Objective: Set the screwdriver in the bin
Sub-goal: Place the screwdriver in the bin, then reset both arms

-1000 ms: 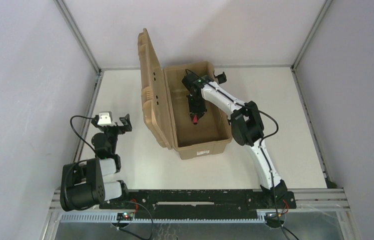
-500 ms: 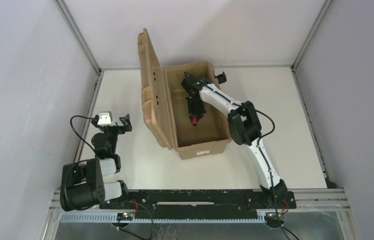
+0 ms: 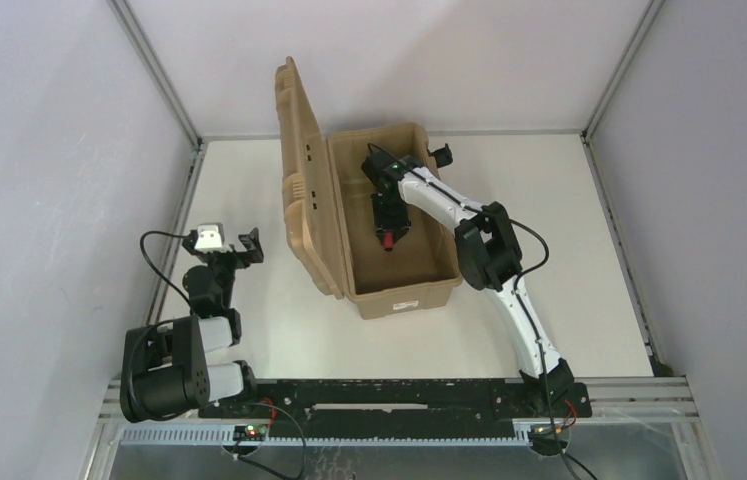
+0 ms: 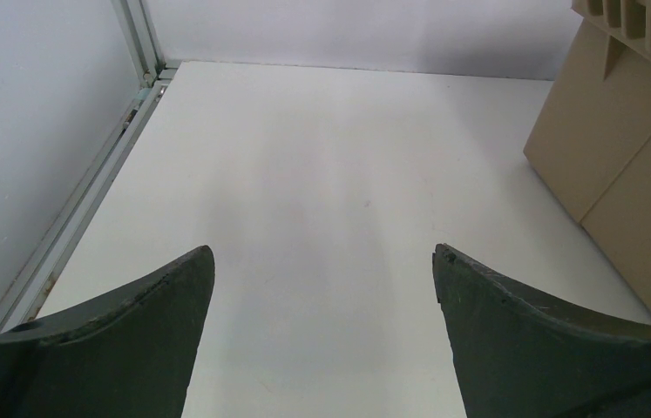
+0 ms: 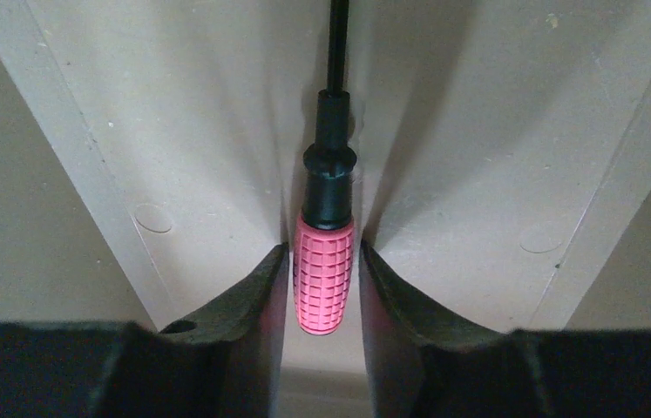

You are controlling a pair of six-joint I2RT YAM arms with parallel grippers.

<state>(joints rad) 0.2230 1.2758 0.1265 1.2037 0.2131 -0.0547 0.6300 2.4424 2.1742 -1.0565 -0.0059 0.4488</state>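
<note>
The screwdriver [image 5: 323, 279] has a pink-red ribbed handle and a thin black shaft pointing away from the wrist camera. My right gripper [image 5: 323, 250] is slightly open around the handle, low inside the tan bin [image 5: 478, 131], just above its floor. In the top view the right gripper [image 3: 389, 225] reaches down into the open bin [image 3: 404, 300], with the red handle [image 3: 387, 240] showing below it. The bin's ribbed lid [image 3: 299, 190] stands open on the left. My left gripper [image 4: 323, 250] is open and empty over bare table, left of the bin [image 4: 627, 174].
The bin's side walls rise close on both sides of the right gripper. The left arm [image 3: 209, 290] rests folded near the table's left edge, by the metal frame rail [image 3: 164, 270]. White table lies between it and the bin's lid.
My right gripper moved a little lower and leftward into the bin with the screwdriver over the first half second, then stayed put. The left arm has not moved.
</note>
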